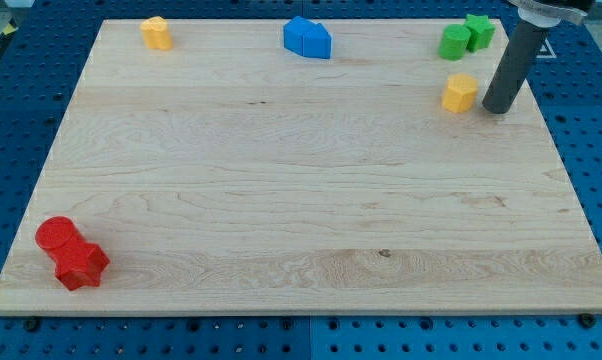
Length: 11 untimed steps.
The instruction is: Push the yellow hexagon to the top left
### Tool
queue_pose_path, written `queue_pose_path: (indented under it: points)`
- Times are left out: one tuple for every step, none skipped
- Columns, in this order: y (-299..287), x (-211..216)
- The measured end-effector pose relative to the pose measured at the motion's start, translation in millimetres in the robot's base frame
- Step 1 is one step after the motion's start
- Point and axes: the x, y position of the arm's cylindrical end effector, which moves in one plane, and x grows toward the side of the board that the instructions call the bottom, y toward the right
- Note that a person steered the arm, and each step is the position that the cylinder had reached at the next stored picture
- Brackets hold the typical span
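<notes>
Two yellow blocks (156, 32) (460, 92), two blue blocks (308, 38), two green blocks (467, 36), two red blocks (71, 252) (eight)

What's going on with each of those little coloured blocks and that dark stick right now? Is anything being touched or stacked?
yellow hexagon: flat on the board, near the view's top right, not stacked.
my tip: just to the hexagon's right; contact unclear.
second yellow block: alone at the top left.
blue blocks: two huddled together, top centre.
green blocks: two side by side, top right.
red blocks: two pressed together, bottom left.

Pale, smooth-grained wooden board (301, 200), matt dark rod above my tip (498, 108), blue perforated metal table (21, 120).
</notes>
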Motion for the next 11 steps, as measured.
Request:
queue_pose_path:
  points:
    - [0.0, -5.0]
    - [-3.0, -6.1]
    - [-12.5, -6.2]
    - [-29.0, -9.8]
    - [-38.7, -21.7]
    - [-40.2, -37.1]
    - [-48.3, -43.7]
    - [-59.4, -46.0]
    - [-71.5, -46.1]
    - [-83.3, -46.1]
    - [-90.1, -46.1]
